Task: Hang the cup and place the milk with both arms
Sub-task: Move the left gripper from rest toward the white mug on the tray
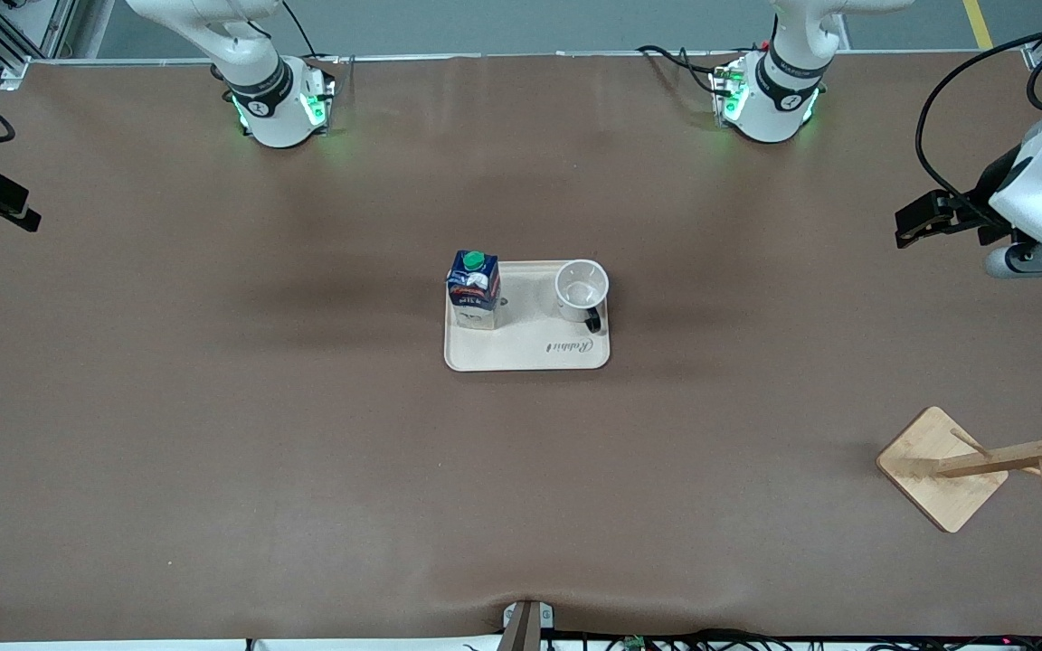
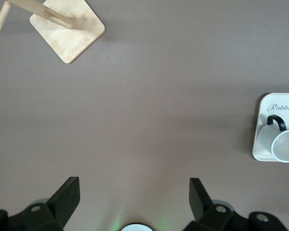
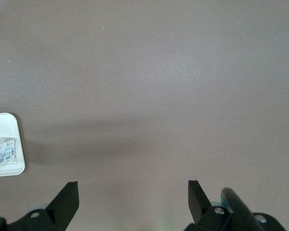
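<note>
Meanwhile, both released pincers, left pincer (image 1: 908, 226) and right pincer (image 1: 19, 213), are hovering over opposite tabletop (image 1: 213, 407) edges, tray (image 1: 530, 353) sitting mid-tabletop.

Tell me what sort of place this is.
Probably a robotics lab test bench rather than a home: two bolted-down arms, the left end effector and right end effector open over a brown-covered table, cables along its edges, staged tray.

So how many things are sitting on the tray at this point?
2. The milk stands on the tray at the corner toward the right arm's end; the cup stands upright beside it, toward the left arm's end, handle toward the front camera. Nothing else shows on it.
</note>
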Controlling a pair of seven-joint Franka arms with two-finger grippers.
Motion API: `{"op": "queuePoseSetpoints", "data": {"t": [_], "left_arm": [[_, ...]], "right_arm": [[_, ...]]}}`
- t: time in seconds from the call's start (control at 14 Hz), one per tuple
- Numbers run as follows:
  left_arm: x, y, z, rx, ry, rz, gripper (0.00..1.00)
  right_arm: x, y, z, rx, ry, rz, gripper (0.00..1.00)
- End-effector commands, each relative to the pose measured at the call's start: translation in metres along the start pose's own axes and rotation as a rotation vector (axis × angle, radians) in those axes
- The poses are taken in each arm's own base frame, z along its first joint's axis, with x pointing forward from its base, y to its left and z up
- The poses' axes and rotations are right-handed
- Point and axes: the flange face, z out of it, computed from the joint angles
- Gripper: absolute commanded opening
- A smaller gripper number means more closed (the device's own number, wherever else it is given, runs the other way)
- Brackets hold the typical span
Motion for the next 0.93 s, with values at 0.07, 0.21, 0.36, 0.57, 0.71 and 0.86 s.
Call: {"op": "queuePoseSetpoints", "data": {"t": [0.07,0.21,0.36,0.57,0.71,0.86], "left_arm": [[-0.009,-0.003,-0.016,0.001,0.016,0.008,1.0],[-0.008,-0.004,-0.015,0.0,0.015,0.007,1.0],[-0.008,-0.002,-0.016,-0.016,0.016,-0.006,1.0],[0.002,0.02,0.003,-0.05,0.001,0.005,1.0],[0.01,0.039,0.029,-0.046,-0.012,-0.016,1.0],[0.016,0.058,0.059,-0.045,-0.016,-0.007,1.0]], "right_arm": [[-0.006,0.002,-0.006,-0.001,0.004,0.009,1.0],[-0.006,0.002,-0.006,-0.001,0.004,0.009,1.0],[-0.006,0.002,-0.006,-0.001,0.004,0.009,1.0],[-0.006,0.003,-0.007,0.001,0.007,0.01,1.0],[-0.006,0.003,-0.006,0.001,0.007,0.01,1.0],[-0.005,0.004,-0.006,0.001,0.009,0.012,1.0]]}}
